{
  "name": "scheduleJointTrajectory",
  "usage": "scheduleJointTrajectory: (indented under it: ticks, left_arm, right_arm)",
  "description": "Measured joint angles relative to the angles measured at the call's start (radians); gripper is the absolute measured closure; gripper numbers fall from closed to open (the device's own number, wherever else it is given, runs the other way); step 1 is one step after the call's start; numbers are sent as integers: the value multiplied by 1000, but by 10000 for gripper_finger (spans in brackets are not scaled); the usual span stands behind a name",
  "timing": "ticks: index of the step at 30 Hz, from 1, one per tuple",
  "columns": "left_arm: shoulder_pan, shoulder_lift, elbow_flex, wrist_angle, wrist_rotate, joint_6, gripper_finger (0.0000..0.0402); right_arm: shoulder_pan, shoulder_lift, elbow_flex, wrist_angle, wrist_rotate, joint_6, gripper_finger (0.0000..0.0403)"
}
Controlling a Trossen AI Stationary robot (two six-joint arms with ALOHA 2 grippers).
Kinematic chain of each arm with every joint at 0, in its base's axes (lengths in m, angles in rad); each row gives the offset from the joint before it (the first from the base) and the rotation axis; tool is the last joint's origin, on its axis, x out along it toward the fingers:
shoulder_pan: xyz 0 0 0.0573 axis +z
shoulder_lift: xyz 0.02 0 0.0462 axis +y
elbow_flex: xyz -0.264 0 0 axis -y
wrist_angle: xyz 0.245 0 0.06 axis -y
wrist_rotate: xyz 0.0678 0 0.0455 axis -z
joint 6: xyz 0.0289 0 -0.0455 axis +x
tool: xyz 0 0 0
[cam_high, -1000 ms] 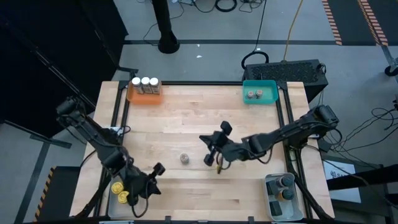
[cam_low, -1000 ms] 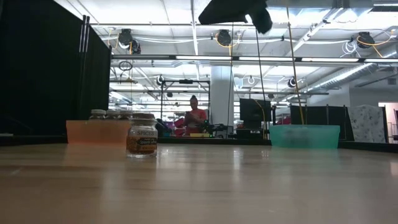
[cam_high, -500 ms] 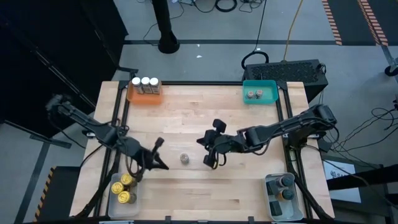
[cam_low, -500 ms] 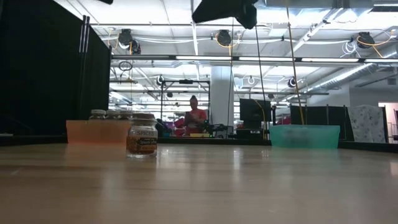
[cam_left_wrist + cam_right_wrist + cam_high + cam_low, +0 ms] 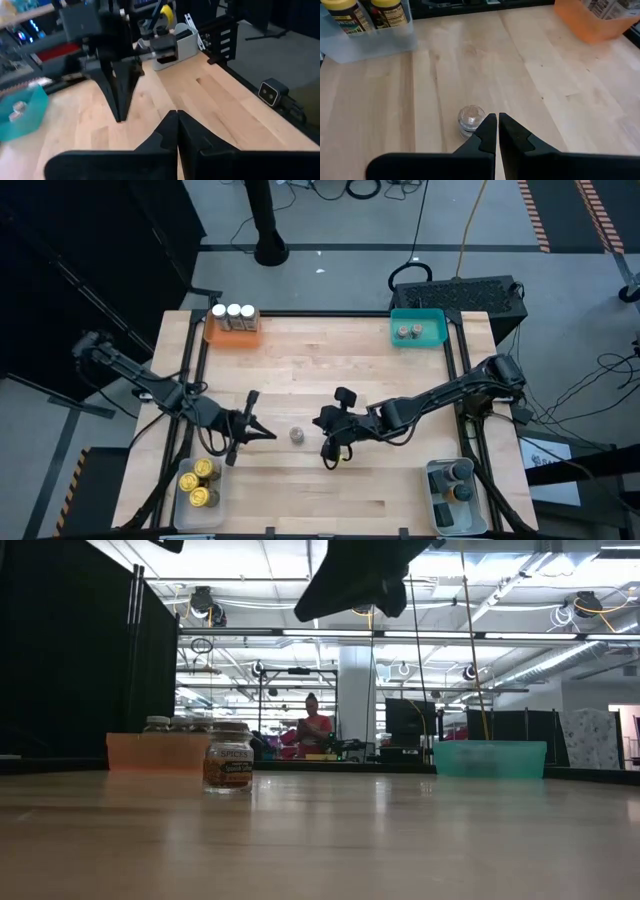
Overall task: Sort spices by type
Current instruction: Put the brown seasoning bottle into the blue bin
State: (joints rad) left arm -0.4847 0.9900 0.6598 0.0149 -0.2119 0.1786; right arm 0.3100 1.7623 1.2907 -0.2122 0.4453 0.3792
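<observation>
At the table's (image 5: 400, 390) near edge two clear trays hold sorted spices: yellow-lidded jars (image 5: 199, 483) at seven o'clock and dark-topped jars (image 5: 456, 483) at five o'clock, each kind kept to its own bin. Just beyond, near the centre, one grey-lidded jar (image 5: 297, 435) stands alone and upright, seemingly the only one left loose. The right gripper (image 5: 331, 448) hovers just beside it on the three o'clock side, fingers pressed together and empty, aimed down at the jar; likely it is lining up and must part its fingers before any grasp. The left gripper (image 5: 262, 432) sits just at the jar's nine o'clock side, fingers likewise together and holding nothing, pointed toward the other arm. With both arms flanking so small a jar, they could crowd each other. At the far edge, an orange tray (image 5: 232, 330) at eleven o'clock carries three white-topped jars (image 5: 233, 313), and a teal tray (image 5: 417, 328) at one o'clock holds two grey-lidded ones (image 5: 409, 331), the likely home for the loose jar.
</observation>
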Motion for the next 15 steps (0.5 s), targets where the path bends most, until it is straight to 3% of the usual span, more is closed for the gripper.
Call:
scheduleJointTrajectory:
  ticks: [7,15]
  left_arm:
    - [0,-72,0,-69,-8,111,397]
    - [0,-181,0,-214,-115,118,391]
  right_arm:
    - [-18,5,0,22,9,7,393]
    - [-16,5,0,32,-6,31,285]
